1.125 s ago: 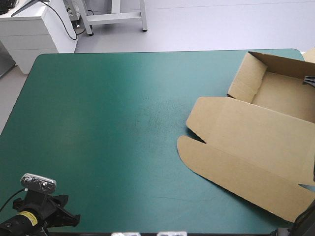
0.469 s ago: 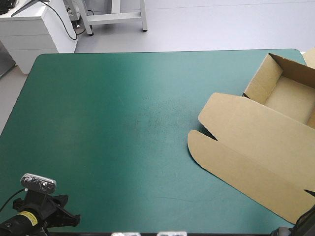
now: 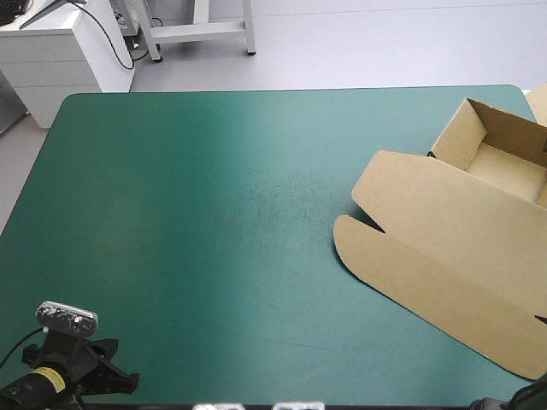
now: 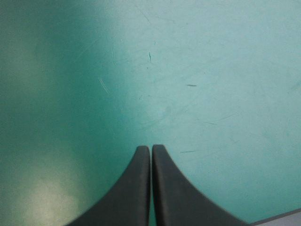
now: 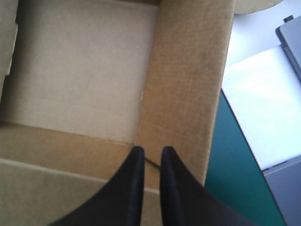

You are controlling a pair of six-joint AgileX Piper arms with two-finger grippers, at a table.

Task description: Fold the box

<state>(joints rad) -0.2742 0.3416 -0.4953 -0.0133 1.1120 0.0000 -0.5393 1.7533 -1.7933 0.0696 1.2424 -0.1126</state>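
Dragged farther toward the right edge of the table (image 3: 171, 213) than just before, and turned a little on the way: the box (image 3: 461, 231), now at the table's far right corner with part of it past the right edge and out of the high view. Probably a repositioning pull rather than a fold, since no fresh wall or flap raised in the meantime. Already an open tray (image 3: 504, 166) toward the table's far edge, walls upright and tucked. Flat on the teal-green cover toward the table's middle: the lid (image 3: 419, 248), rounded tuck flap leading, a small notch where flap meets lid. Rising just above the tray on the side toward the table's right edge, all but closed with nothing between the black fingers: the right gripper (image 5: 149, 149). Closed on nothing, fingers meeting in one arch above bare cover by the table's near left corner: the left gripper (image 4: 151, 147), idle and well apart from the box.
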